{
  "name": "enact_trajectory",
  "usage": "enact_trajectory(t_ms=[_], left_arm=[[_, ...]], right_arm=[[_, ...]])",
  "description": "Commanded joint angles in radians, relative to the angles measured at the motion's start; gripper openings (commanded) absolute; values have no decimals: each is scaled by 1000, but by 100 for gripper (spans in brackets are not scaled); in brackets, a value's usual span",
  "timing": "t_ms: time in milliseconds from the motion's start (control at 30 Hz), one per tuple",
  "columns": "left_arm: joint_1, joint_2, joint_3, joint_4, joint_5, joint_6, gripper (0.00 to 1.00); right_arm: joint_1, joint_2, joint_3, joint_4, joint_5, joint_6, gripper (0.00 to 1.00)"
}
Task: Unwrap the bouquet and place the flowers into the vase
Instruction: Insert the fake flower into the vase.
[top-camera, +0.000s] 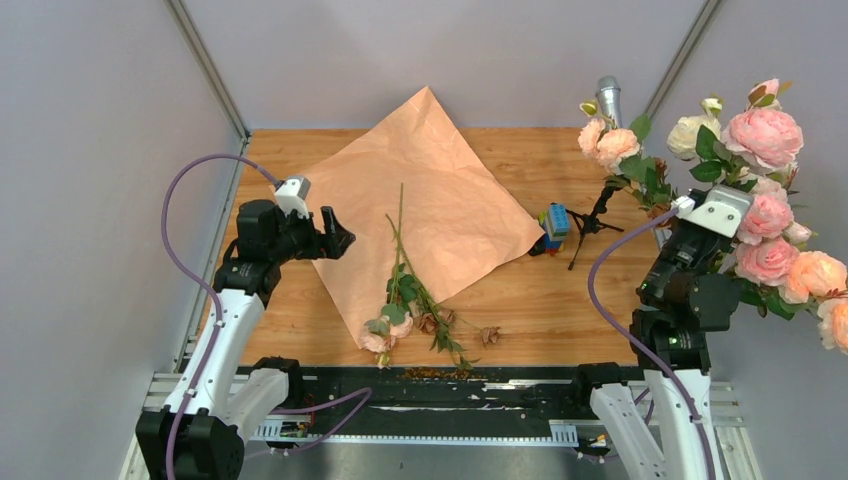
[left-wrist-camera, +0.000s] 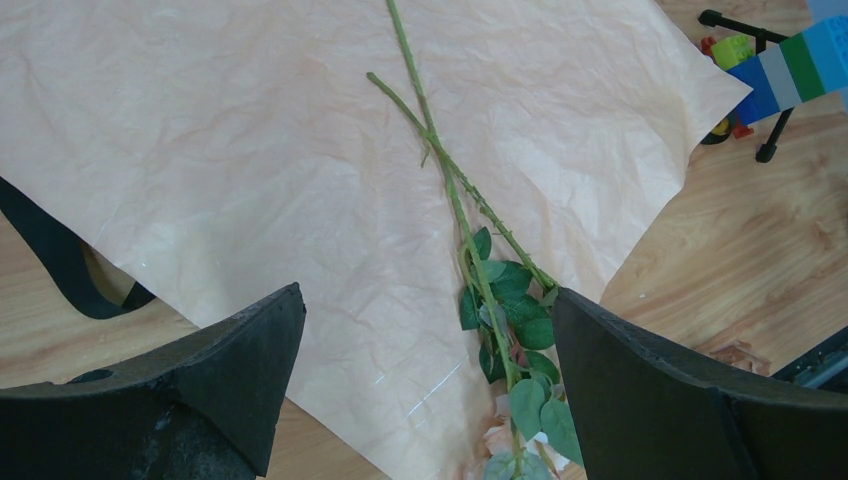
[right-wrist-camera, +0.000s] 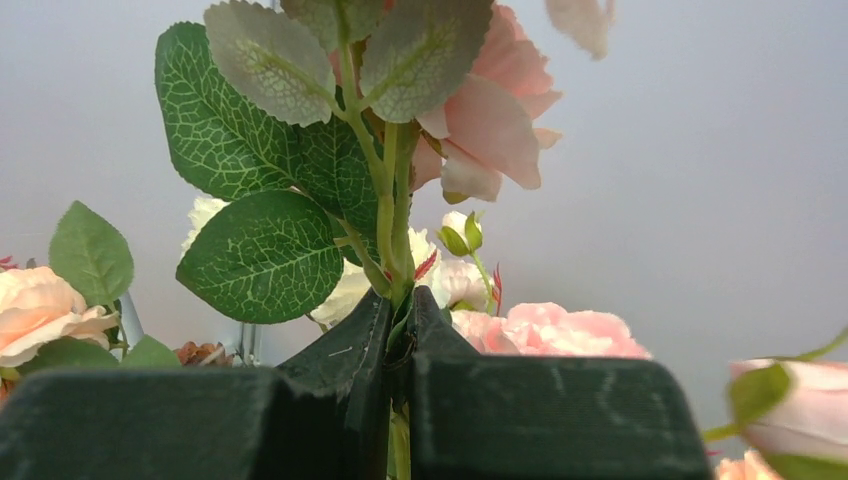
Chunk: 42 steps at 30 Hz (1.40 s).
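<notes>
Wrapping: kraft paper spread open and flat on the wooden surface, not around any bunch
Ribbon: black band showing from under the left edge of the paper, probably the tie, not on any stem
Loose stems: two long thin leafy stems lying across the paper and crossing each other, heads toward the near corner of the sheet
Left hand: fingers spread wide with nothing between them, hovering at the left edge of the paper and pointed toward the loose stems
Right hand: closed tight on the thin green stems of the held flowers, raised at the right side, well apart from the paper
Held flowers: green leaves and one pink rose directly above the fingers; more pink and cream heads around, hard to say which belong to the gripped stems
Vase: not possible to pick out for sure; only a small blue banded object at the right corner of the paper, beside a black tripod
Debris: brown dried bits on the wood near the front
Done, by judgement: unwrapping finished, part of the flowers lifted
Left, by judgement: held stems into the vase, then the loose stems too; other flowers already standing at the right side, as if in a vase
</notes>
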Motion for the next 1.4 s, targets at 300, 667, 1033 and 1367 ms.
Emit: enact_trajectory(t_ms=[300, 667, 1033, 1367], left_arm=[[10, -19, -3, 31, 21, 20, 100], [11, -19, -2, 33, 21, 20, 100], [10, -16, -3, 30, 15, 23, 100], [9, -11, -6, 26, 16, 23, 100]], right_arm=[[-8, -39, -172, 143, 199, -13, 1], [-9, 25, -20, 133, 175, 90, 0], [-9, 65, -25, 228, 261, 1, 0], [-42, -13, -223, 275, 329, 68, 0]])
